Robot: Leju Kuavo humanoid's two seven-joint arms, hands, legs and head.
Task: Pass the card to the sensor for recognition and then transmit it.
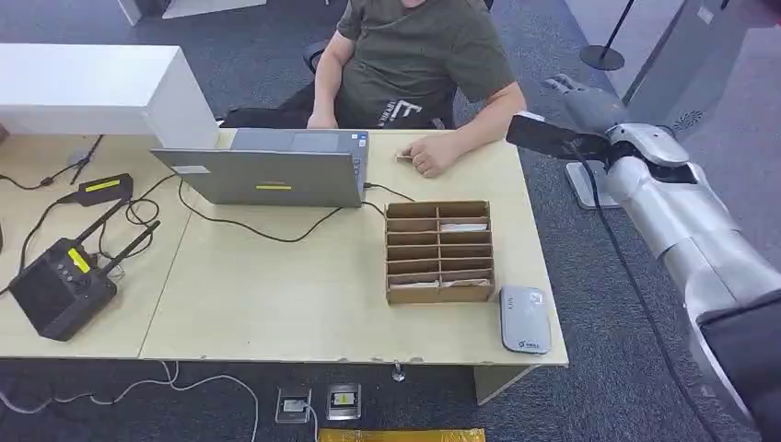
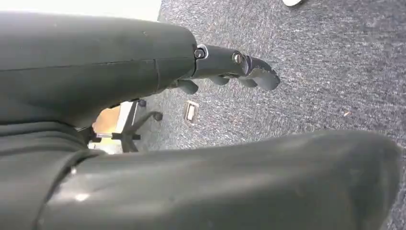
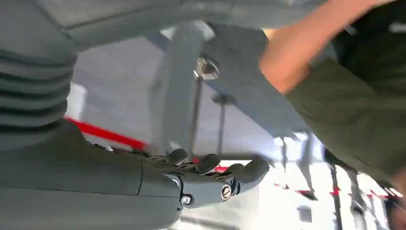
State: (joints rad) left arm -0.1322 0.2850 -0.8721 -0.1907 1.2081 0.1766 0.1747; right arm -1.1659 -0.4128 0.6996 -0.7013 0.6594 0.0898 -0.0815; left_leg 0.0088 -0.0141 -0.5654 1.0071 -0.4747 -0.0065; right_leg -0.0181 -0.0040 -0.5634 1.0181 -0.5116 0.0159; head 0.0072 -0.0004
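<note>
Head view: right hand (image 1: pixel 582 99) up beyond the surface's (image 1: pixel 276 295) far corner, fingers spread, empty; cards (image 1: pixel 463 226) sit in the box (image 1: pixel 439 251), sensor (image 1: pixel 525 319) beside it. Left wrist: left hand (image 2: pixel 230 69) empty, fingers loose above carpet (image 2: pixel 311 72). Right wrist: fingers (image 3: pixel 210 165) apart, empty.

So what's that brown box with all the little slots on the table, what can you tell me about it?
The brown box looks like cardboard, an open-topped organiser split into two columns of narrow slots. It lies flat on the pale wooden table, between the laptop and the grey sensor. A few slots hold pale flat cards, in the upper right and along the nearest row; the others look empty. A black cable runs to its far left corner. No hand touches it.
</note>
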